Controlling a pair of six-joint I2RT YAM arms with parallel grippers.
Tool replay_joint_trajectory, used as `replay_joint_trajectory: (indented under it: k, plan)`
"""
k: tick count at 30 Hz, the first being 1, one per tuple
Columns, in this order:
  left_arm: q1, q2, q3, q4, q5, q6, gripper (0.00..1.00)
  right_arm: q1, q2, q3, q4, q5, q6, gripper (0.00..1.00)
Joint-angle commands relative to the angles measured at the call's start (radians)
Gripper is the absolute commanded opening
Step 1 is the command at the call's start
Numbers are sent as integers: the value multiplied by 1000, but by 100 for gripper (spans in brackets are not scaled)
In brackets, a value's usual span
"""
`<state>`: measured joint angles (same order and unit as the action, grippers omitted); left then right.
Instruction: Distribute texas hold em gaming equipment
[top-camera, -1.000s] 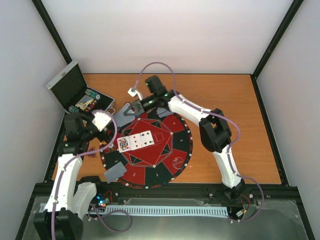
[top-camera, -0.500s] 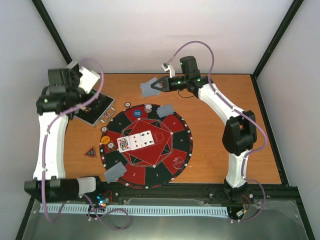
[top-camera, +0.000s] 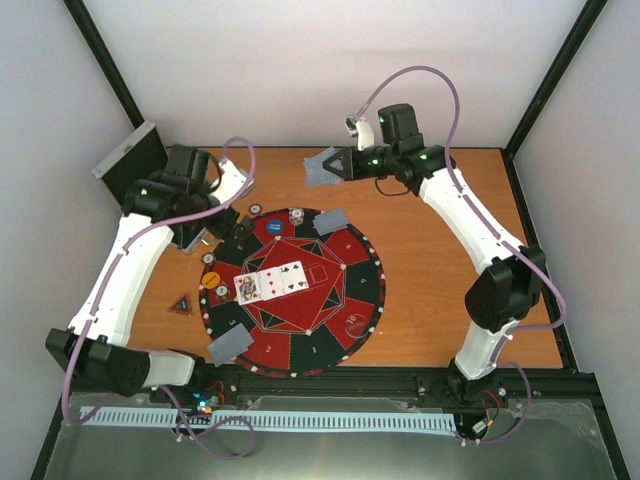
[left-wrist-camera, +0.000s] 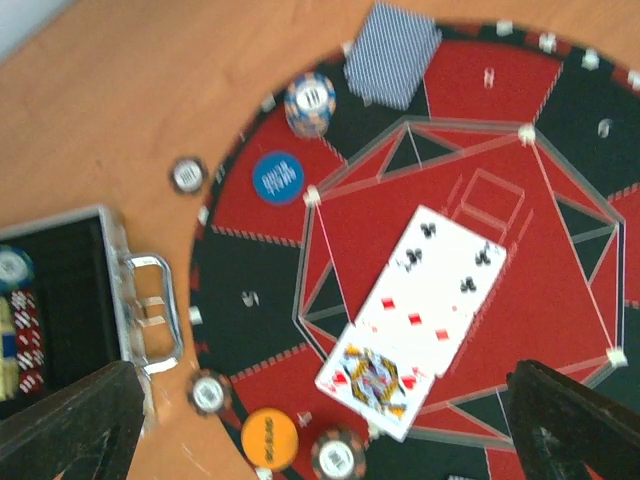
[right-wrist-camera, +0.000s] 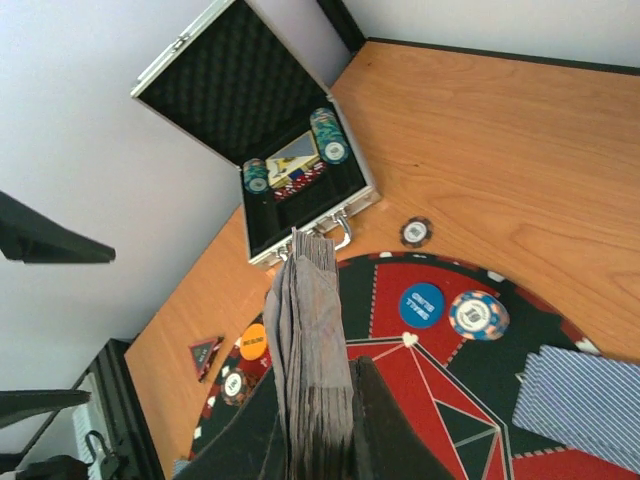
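the right gripper (top-camera: 336, 163) is clamped on a stack of grey-blue-backed cards (top-camera: 320, 169), held up near the table's far edge. the left gripper (left-wrist-camera: 322, 390) hangs with jaws spread wide and empty over the round mat's (top-camera: 355, 290) far-left edge. face-up cards (top-camera: 272, 281) lie at the mat's centre; a blue button (left-wrist-camera: 276, 176), an orange button (left-wrist-camera: 269, 437) and a chip stack (left-wrist-camera: 309, 102) sit near its rim.

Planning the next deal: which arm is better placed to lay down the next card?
Right. The right gripper is shut on the card deck, in the air just beyond the mat's far edge. The left gripper is open and empty, near the case.
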<state>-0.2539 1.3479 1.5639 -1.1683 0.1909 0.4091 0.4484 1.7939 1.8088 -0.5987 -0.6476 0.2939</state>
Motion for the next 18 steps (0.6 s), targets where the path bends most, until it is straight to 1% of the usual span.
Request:
replay_joint_trajectory:
  k: [1, 3, 5, 8, 12, 15, 17, 18]
  plan:
    - [48, -87, -162, 9, -36, -16, 100, -11, -99, -46, -34, 94, -15, 3]
    - [157, -113, -246, 10, -5, 17, 100, -12, -109, -61, -48, 97, -19, 3]
    - [319, -140, -332, 28, 21, 81, 100, -14, -105, -59, -70, 93, -30, 3]
    - [530, -149, -457, 34, -7, 184, 100, -14, -112, -68, -84, 98, -46, 3]
    - [716, -149, -604, 58, -3, 282, 100, -14, -171, -174, 0, 93, -49, 3]
    - [842, -122, -639, 61, 7, 324, 100, -17, -215, -257, 55, 84, -76, 3]
    - [891, -98, -641, 52, 14, 345, 100, -27, -234, -313, 92, 63, -87, 3]
    - [899, -95, -647, 50, 21, 361, 100, -36, -242, -340, 109, 41, -90, 3]
